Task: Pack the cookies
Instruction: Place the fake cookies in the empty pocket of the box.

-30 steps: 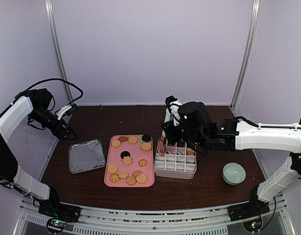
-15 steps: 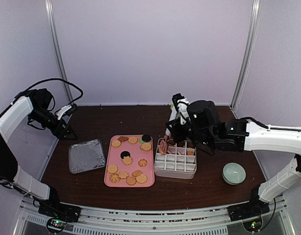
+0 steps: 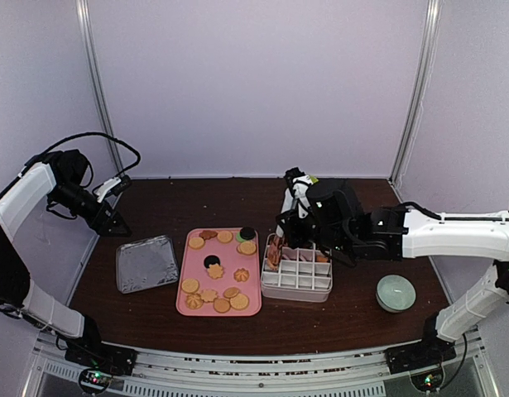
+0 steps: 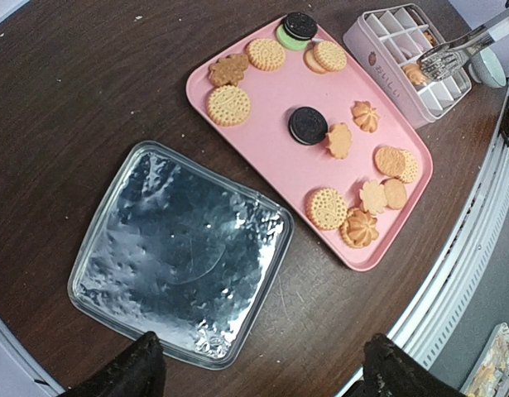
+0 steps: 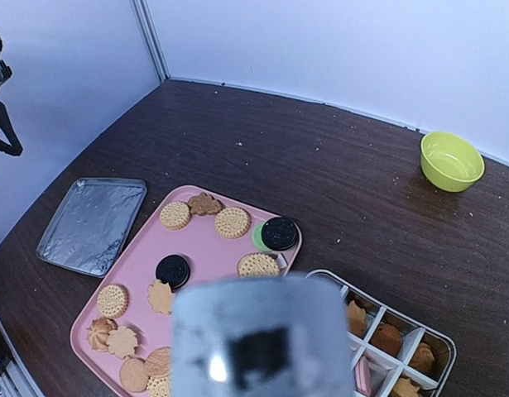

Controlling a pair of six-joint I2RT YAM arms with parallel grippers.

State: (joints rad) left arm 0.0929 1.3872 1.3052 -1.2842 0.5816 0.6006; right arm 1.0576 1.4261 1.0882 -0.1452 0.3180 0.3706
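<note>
Clamps metal tongs [image 4: 461,50] in right gripper [image 3: 285,231] over left side of divided box [image 4: 382,74]; cannot tell whether tips pinch anything. Holds left gripper [image 4: 258,372] spread wide, far left. Shows cookies [image 4: 229,105] mostly on pink tray [image 4: 271,91], few in box

The table [image 4: 88,91] is dark brown with pale specks. The tray [image 4: 271,99] is plain pink. Most cookies [image 4: 229,105] on it are golden-tan, some dotted with small holes. 2 are black, and 1 of these, at the tray's far edge, lies on a green disc. The foil pan [image 4: 180,248] is shiny silver and dimpled. The divided box [image 4: 378,45] is white with a small red mark on its side. The tongs [image 4: 461,50] are silver. Near the table's right edge sits a pale green bowl [image 3: 396,293]. Toward the far edge sits a yellow-green bowl [image 5: 452,160].
</note>
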